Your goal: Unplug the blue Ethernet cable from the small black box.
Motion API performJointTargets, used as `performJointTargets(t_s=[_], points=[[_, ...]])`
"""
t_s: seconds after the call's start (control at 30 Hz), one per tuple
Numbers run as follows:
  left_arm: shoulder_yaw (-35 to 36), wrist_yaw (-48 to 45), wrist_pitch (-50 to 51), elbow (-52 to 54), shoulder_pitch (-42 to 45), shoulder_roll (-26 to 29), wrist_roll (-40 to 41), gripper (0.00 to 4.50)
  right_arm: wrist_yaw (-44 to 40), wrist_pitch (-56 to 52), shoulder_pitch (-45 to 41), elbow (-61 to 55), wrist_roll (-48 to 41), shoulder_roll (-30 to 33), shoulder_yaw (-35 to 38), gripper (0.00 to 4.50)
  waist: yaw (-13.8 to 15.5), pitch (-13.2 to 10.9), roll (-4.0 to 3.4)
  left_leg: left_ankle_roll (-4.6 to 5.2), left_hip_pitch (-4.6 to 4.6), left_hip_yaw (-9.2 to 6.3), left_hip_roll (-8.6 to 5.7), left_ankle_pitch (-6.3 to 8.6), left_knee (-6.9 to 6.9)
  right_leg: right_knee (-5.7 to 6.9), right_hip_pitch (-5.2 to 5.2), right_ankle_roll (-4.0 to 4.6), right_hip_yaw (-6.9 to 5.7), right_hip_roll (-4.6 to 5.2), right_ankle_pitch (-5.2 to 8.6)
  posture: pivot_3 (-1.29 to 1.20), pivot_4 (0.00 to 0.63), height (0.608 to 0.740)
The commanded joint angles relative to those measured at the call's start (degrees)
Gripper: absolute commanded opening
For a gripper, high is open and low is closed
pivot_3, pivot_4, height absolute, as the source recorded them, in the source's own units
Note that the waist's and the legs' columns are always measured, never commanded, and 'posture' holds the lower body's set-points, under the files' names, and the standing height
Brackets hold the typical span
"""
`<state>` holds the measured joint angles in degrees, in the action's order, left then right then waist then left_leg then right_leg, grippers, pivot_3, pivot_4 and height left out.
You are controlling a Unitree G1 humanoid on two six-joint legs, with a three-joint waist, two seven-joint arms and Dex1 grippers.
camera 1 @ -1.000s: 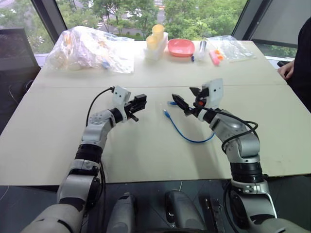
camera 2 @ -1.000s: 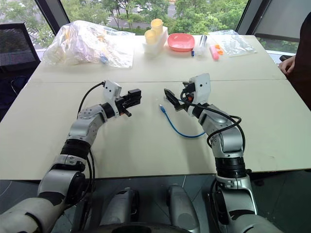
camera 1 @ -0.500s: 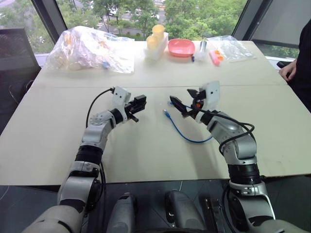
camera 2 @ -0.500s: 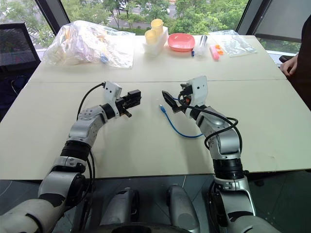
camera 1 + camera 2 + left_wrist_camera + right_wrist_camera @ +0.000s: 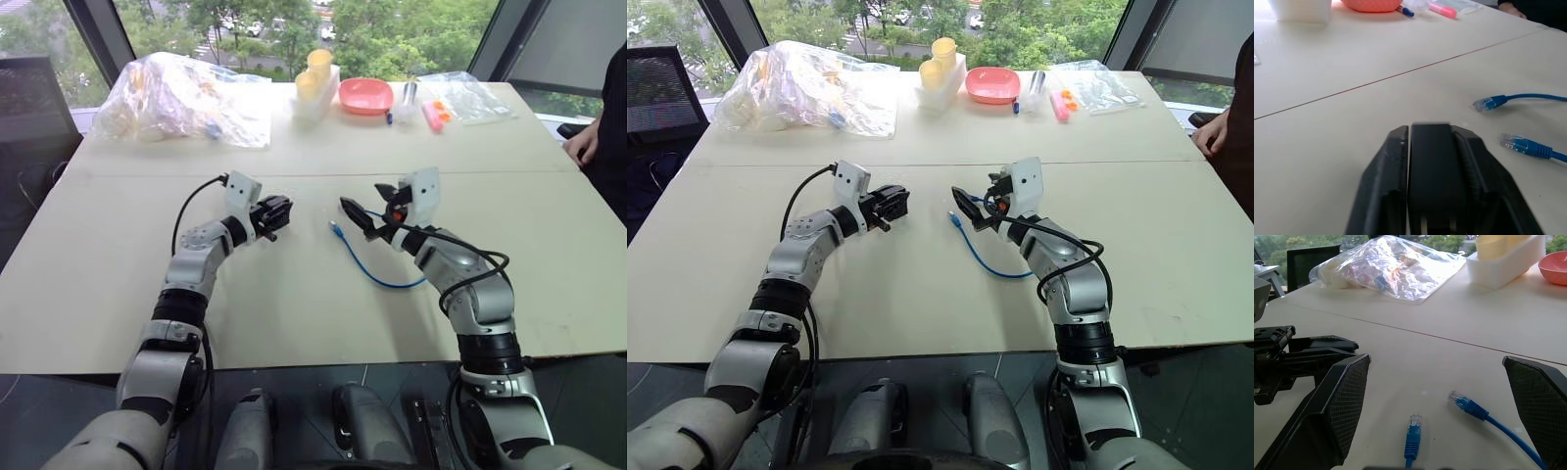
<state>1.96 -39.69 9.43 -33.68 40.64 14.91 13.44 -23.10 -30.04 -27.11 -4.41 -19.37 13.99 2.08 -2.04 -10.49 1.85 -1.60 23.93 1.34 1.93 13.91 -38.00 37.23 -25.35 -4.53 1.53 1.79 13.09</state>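
Head views first: the left end effector (image 5: 277, 211) hangs over the counter (image 5: 294, 294), loosening on the box (image 5: 271, 210), a small dark block between its fingers. The cable (image 5: 377, 269) lies loose on the counter, curling from near the right arm toward the middle, and both clear plugs rest on the surface, neither in the box. So the unplugging looks done already, and the box is likely held up just to keep it clear of the cord. The right end effector (image 5: 370, 209) hovers near the plug ends with its jaws spread wide and nothing in them. Far side of the counter: a crumpled plastic bag (image 5: 181, 98), a pink bowl (image 5: 364, 95), yellow cups in a white tray (image 5: 313, 78), and a person's hand (image 5: 580, 142) at the edge.

Left wrist view: the two fingers are loosening on the box (image 5: 1430, 166), a thin gap showing beside the left one. Beyond it, the two plugs of the cable (image 5: 1528, 145) sit well apart from the box, on bare counter.

Right wrist view: wide-open fingers (image 5: 1337, 406) frame the cable (image 5: 1412, 435) ends lying between them on the counter, untouched. The left end effector (image 5: 1312, 355) shows across the way, holding level. My read: the right one is free to back away
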Motion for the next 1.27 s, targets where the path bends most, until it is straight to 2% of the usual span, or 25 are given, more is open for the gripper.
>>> performJointTargets(t_s=[0.03,0.33,0.37,0.43,0.47,0.5,0.67,1.0,1.27], points=[[1.2,-1.4,0.1,1.9,1.1,-0.1,1.7,0.54,0.0,0.8,0.1,-2.6,-0.4,-0.2,0.2,4.5,0.0,0.0,0.0,0.0,0.0,0.0,0.0,0.0,0.0,0.0,0.0,0.0,0.0,0.0,0.0,0.0,0.15,0.74],[0.9,-1.1,-0.4,1.6,0.8,0.3,0.8,0.54,0.0,0.9,-0.1,-2.2,-0.3,-0.2,0.1,4.5,0.0,0.0,0.0,0.0,0.0,0.0,0.0,0.0,0.0,-0.01,0.0,0.0,0.0,0.0,0.0,0.0,0.15,0.74],[1.0,-1.3,-0.4,1.9,0.6,0.4,0.9,1.02,0.0,0.9,0.0,-2.2,-0.2,-0.2,0.1,4.5,0.0,0.0,0.0,0.0,0.0,0.0,0.0,0.0,0.0,-0.01,0.0,0.0,0.0,0.0,0.0,0.0,0.15,0.74],[1.3,-2.1,-0.2,2.7,0.1,0.8,1.5,1.02,-0.1,0.8,0.0,-2.2,-0.3,-0.2,0.0,4.5,0.0,0.0,0.0,0.0,0.0,0.0,0.0,0.0,0.0,-0.01,0.0,0.0,0.0,0.0,0.0,0.0,0.15,0.74],[1.5,-2.3,-0.1,3.1,0.0,1.1,1.7,1.6,-0.1,0.8,0.1,-2.2,-0.3,-0.2,-0.1,4.5,0.0,0.0,0.0,0.0,0.0,0.0,0.0,0.0,0.0,-0.01,0.0,0.0,0.0,0.0,0.0,0.0,0.15,0.74],[1.6,-2.5,0.0,3.6,0.0,1.5,1.7,1.9,-0.1,0.7,0.1,-2.2,-0.3,-0.2,-0.1,4.5,-0.1,0.0,0.0,0.0,0.0,0.0,0.0,0.0,0.0,-0.01,0.0,0.0,0.0,0.0,0.0,0.0,0.15,0.74],[2.3,-1.6,2.0,7.4,-0.4,3.2,2.3,4.04,-0.2,0.5,0.3,-2.5,-0.6,-0.2,-0.2,4.5,0.0,0.0,0.0,0.0,0.0,0.0,0.01,0.0,0.0,-0.01,0.0,0.0,0.0,0.0,0.0,0.0,0.15,0.74],[4.6,-1.6,9.4,16.5,-1.7,6.0,6.2,4.04,-0.1,0.7,0.3,-2.4,-0.7,-0.6,-0.2,4.5,-0.2,0.0,0.0,0.0,0.0,0.0,0.01,0.0,0.01,-0.02,0.0,0.0,0.0,0.0,0.0,0.0,0.15,0.74],[6.5,-0.7,18.9,28.6,-9.0,11.0,9.5,4.04,0.4,0.1,1.5,-3.1,-1.2,-1.0,0.2,4.5,-0.4,0.0,0.0,0.0,-0.01,-0.01,0.04,0.0,0.03,-0.02,0.0,0.01,0.01,0.0,0.0,0.0,0.15,0.74]])
